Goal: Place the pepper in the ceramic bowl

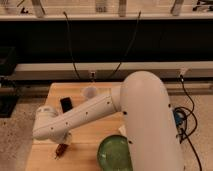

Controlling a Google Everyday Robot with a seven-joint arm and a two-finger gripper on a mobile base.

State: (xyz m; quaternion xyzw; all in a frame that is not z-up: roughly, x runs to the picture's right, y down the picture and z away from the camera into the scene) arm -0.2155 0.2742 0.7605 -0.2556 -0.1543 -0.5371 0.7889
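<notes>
Half-hidden under the arm, gripper [62, 146] meets pepper [60, 150]; fingers' state unclear.

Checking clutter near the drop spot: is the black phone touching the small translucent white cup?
Apart. The camera view shows bare wood between the flat black phone and the small translucent white cup. The claw is low at the table's front-left, over the dark red pepper.

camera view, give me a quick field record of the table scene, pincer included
pincer: low over the table's left front, right at the pepper
pepper: dark red, on the wood under the pincer; held or not, cannot tell
ceramic bowl: green, front of table, right of the pepper, nothing visible inside
phone: black, flat on the table behind the arm
cup: small, white, near the back edge
table: light wood
task status: pepper not yet in bowl
</notes>
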